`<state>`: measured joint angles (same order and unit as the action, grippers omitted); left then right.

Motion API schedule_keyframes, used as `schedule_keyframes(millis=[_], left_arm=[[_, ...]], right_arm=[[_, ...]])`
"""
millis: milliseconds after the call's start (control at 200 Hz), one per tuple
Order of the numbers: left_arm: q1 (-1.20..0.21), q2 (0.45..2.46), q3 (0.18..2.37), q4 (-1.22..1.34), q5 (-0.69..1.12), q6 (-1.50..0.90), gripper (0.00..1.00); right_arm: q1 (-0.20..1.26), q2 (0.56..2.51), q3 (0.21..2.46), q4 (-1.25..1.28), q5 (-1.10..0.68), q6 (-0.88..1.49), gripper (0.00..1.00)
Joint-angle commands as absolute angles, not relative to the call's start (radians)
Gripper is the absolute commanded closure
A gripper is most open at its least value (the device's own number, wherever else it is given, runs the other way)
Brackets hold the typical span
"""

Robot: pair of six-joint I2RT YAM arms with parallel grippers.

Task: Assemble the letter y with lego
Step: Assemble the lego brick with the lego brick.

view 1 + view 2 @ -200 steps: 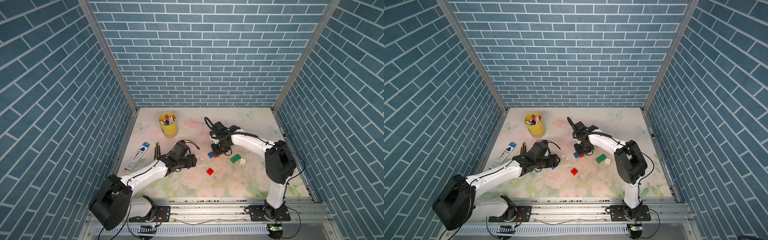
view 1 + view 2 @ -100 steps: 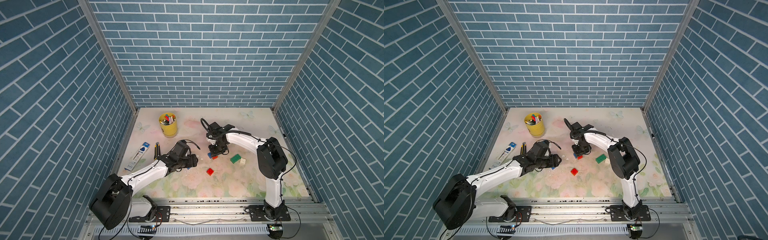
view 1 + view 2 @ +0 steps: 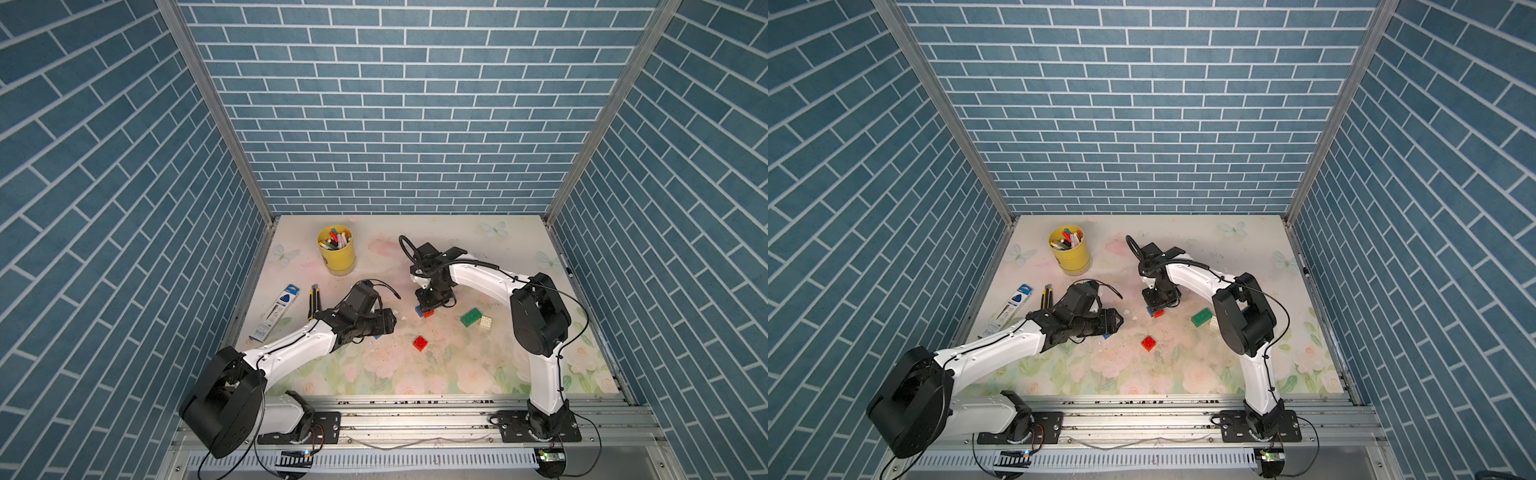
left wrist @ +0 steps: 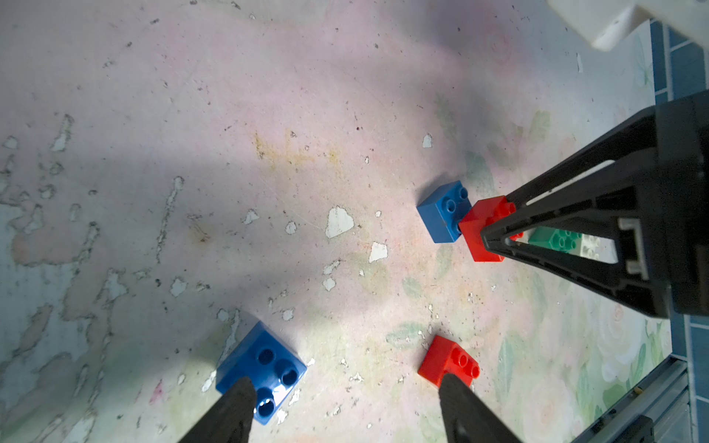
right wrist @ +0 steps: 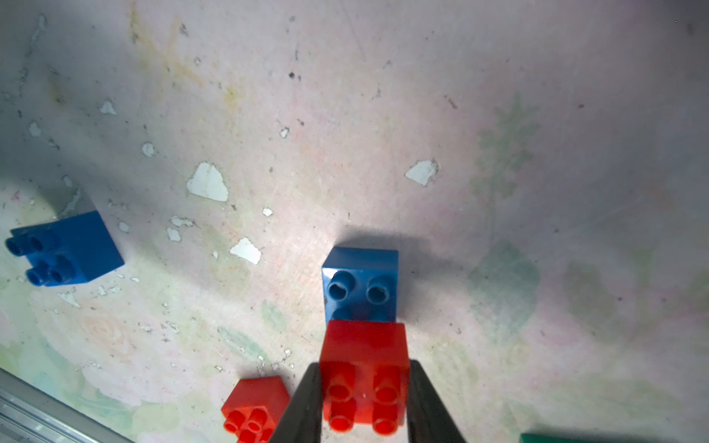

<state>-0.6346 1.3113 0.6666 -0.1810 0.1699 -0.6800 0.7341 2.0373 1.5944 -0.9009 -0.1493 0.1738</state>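
My right gripper (image 5: 364, 366) is shut on a red lego brick (image 5: 364, 368), studs up. The red brick overlaps half of a blue brick (image 5: 360, 284) that rests on the mat; I cannot tell whether the two are pressed together. Both top views show this pair under the right gripper (image 3: 430, 305) (image 3: 1158, 307). My left gripper (image 4: 345, 383) stands open and empty, low over the mat. One of its fingers lies over a second blue brick (image 4: 264, 364), the other near a loose red brick (image 4: 447, 358) (image 3: 420, 343). A green brick (image 3: 471, 318) and a white brick (image 3: 485, 322) lie together to the right.
A yellow cup of markers (image 3: 336, 249) stands at the back left. A pen pack (image 3: 274, 311) and a yellow-black knife (image 3: 311, 303) lie by the left wall. The floral mat (image 3: 457, 374) is worn and flaked. Blue brick-patterned walls enclose three sides.
The right arm has swung a little to the left, its elbow folding in, with the red brick still in its gripper over the blue one. The left arm has not moved.
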Motion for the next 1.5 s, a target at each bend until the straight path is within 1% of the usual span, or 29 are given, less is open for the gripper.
schedule_keyframes(millis=[0, 295, 650, 905, 1270, 1365, 1495], left_arm=[[-0.64, 1.323, 0.652, -0.17, 0.165, -0.673, 0.22], [-0.64, 1.323, 0.644, -0.165, 0.159, -0.676, 0.22], [-0.639, 1.323, 0.639, -0.172, 0.146, -0.675, 0.22], [-0.64, 1.32, 0.634, -0.17, 0.143, -0.675, 0.22], [-0.64, 1.309, 0.626, -0.171, 0.136, -0.673, 0.22], [-0.64, 1.314, 0.627, -0.167, 0.138, -0.673, 0.22], [-0.64, 1.321, 0.629, -0.165, 0.141, -0.67, 0.22]], right_arm=[[0.741, 2.081, 1.599, -0.948, -0.159, 0.124, 0.73], [0.746, 2.112, 1.593, -0.966, -0.143, 0.096, 0.73], [0.791, 2.131, 1.563, -0.946, -0.077, 0.27, 0.73], [0.797, 2.124, 1.527, -0.933, -0.022, 0.341, 0.73], [0.791, 2.04, 1.469, -0.904, -0.047, 0.371, 0.73], [0.787, 2.062, 1.472, -0.896, -0.05, 0.361, 0.74], [0.775, 2.137, 1.507, -0.89, -0.076, 0.339, 0.75]])
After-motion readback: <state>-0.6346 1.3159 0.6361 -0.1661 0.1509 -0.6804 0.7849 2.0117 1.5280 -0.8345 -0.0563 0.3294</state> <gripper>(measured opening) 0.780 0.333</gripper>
